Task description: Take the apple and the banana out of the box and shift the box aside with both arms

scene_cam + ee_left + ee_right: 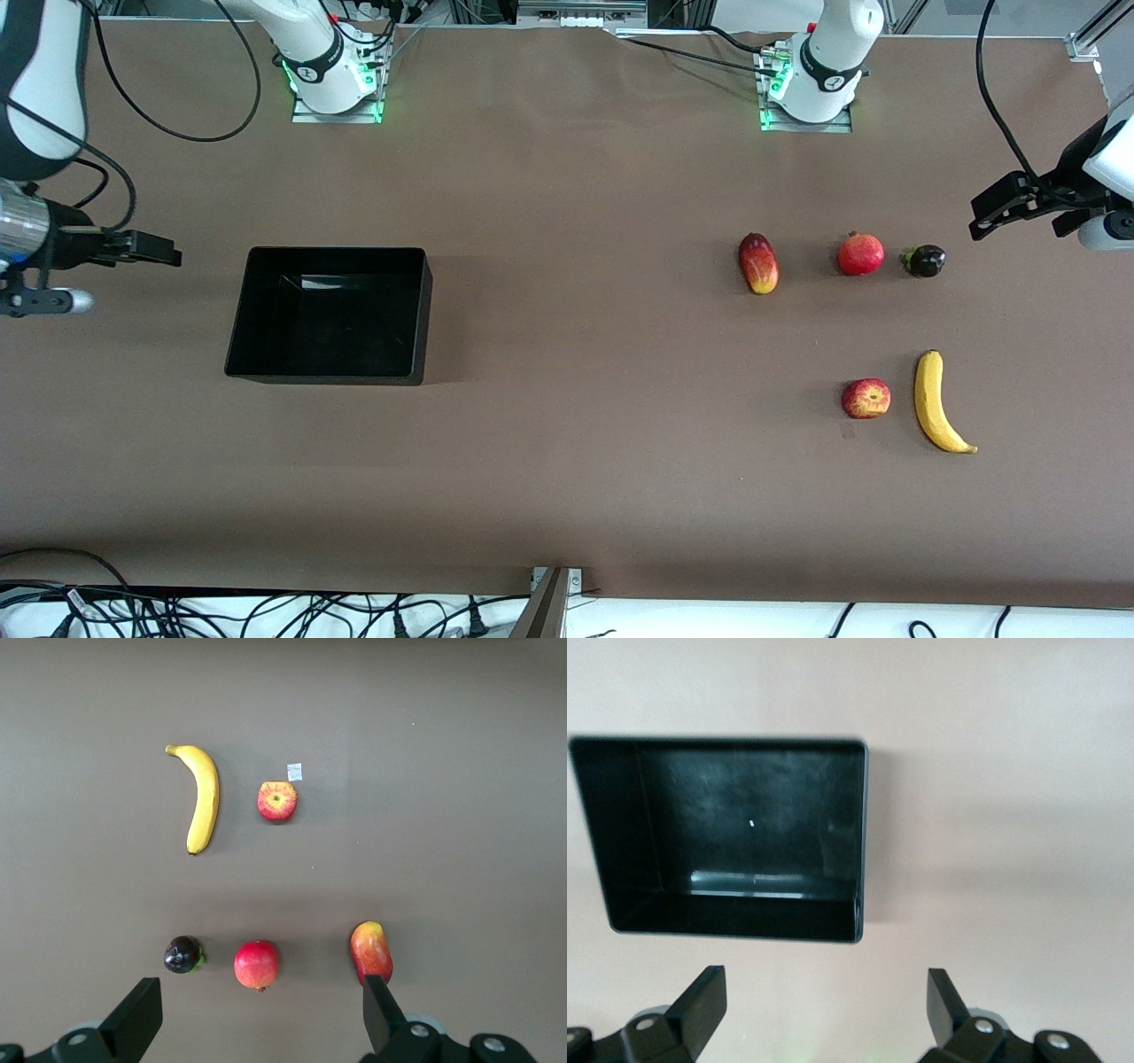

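Note:
The red apple [866, 398] and the yellow banana [937, 403] lie side by side on the brown table toward the left arm's end. Both show in the left wrist view, the apple [277, 801] and the banana [204, 797]. The empty black box [332, 319] stands toward the right arm's end and shows in the right wrist view [735, 842]. My left gripper [997, 213] [261, 1019] is open and empty, up over the table's left-arm end, apart from the fruits. My right gripper [151, 250] [826, 1010] is open and empty, up over the table beside the box.
A mango [758, 263], a pomegranate [860, 254] and a small dark purple fruit [924, 260] lie in a row farther from the front camera than the apple and banana. A small white tag [295, 772] lies by the apple.

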